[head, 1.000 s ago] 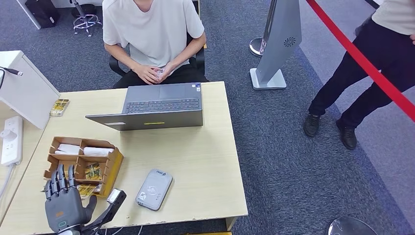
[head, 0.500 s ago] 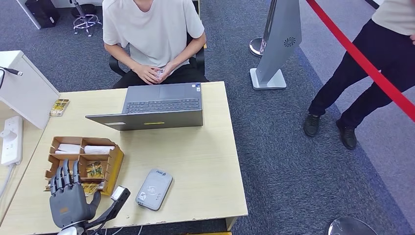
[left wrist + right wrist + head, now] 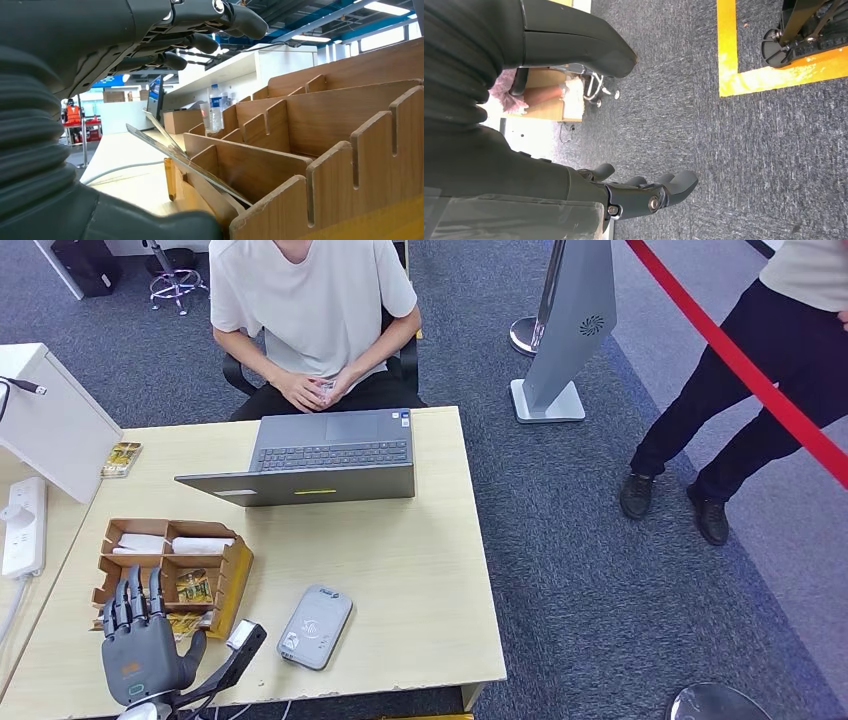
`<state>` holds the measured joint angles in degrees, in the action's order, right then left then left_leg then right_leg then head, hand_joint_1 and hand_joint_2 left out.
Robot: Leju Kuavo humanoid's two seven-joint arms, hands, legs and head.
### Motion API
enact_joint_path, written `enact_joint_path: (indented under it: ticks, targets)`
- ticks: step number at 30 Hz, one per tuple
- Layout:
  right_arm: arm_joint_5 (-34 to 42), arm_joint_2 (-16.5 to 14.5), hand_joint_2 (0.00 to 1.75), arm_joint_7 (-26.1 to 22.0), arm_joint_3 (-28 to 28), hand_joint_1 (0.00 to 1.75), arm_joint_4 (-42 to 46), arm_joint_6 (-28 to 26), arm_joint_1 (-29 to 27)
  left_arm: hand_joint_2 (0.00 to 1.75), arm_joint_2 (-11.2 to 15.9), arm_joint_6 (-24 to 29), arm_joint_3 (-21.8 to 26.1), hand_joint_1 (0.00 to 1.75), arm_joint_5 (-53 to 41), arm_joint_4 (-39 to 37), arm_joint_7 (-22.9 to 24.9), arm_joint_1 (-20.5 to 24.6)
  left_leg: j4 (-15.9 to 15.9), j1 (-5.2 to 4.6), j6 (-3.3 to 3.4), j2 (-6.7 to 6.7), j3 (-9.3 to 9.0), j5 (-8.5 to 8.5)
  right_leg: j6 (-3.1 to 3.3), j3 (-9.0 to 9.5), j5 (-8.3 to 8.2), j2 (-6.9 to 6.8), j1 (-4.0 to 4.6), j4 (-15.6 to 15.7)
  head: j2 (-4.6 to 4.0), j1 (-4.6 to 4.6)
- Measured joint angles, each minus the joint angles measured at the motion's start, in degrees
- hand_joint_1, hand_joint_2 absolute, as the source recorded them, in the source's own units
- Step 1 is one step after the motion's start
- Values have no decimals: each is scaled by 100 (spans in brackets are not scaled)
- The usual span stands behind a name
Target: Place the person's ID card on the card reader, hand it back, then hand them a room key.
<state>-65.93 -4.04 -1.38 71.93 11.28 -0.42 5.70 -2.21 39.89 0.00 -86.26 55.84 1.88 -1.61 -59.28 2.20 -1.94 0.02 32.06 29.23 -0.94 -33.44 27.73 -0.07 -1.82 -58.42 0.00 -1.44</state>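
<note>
While the left hand (image 3: 140,645) hovers palm-down at the near edge of the desk (image 3: 400,570), its fingers (image 3: 130,602) reach straight out, spread and holding nothing, over the near compartments of the wooden organizer (image 3: 170,570). Key cards (image 3: 190,588) lie in those compartments. The card reader (image 3: 315,626) sits on the desk to the organizer's right, nothing on it. The seated person (image 3: 310,310) holds a small card (image 3: 325,390) in both hands behind the laptop (image 3: 325,465). The right hand (image 3: 644,195) hangs over carpet, fingers loosely extended, empty.
</note>
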Motion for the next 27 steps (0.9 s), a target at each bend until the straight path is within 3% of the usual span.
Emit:
enact_joint_path:
  ticks: [27]
  targets:
    - [18, 0, 175, 18, -15, 0, 0, -15, -2, 175, 79, 4, -101, 175, 45, -105, -33, 41, 0, 0, 0, 0, -1, 0, 0, 0, 0, 0, 0, 0, 0, -1]
